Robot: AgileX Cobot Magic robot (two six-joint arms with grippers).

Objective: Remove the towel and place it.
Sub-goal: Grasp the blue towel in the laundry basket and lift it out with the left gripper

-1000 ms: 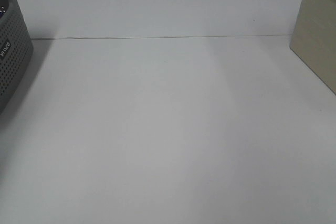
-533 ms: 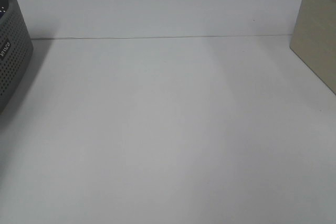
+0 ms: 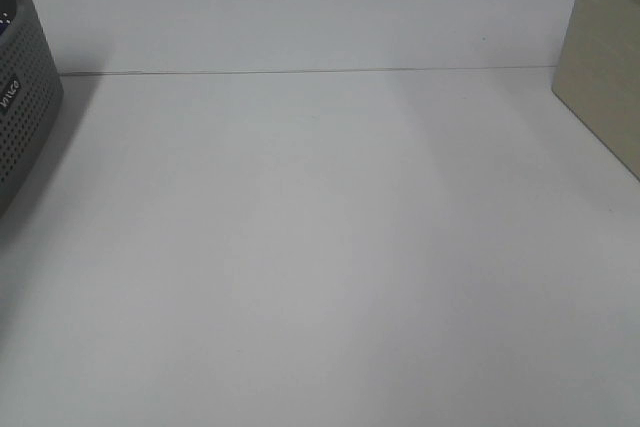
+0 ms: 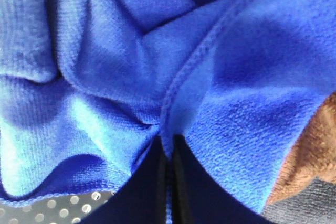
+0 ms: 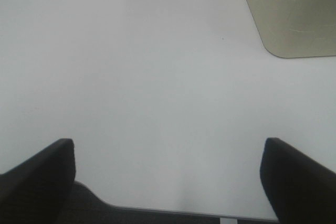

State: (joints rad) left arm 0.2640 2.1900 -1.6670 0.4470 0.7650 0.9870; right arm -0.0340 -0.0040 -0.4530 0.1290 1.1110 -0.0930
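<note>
The royal-blue towel (image 4: 173,56) fills the left wrist view, crumpled, with its stitched hem running down to my left gripper (image 4: 169,148). The two dark fingers are pressed together on a fold of the towel. A brown cloth (image 4: 310,156) and a perforated grey basket floor (image 4: 47,208) show under it. My right gripper (image 5: 168,169) is open and empty above the white table (image 5: 157,77). Neither gripper nor the towel shows in the exterior high view.
A dark grey perforated basket (image 3: 22,107) stands at the left edge of the white table (image 3: 320,247). A beige box (image 3: 605,77) stands at the right edge; it also shows in the right wrist view (image 5: 294,14).
</note>
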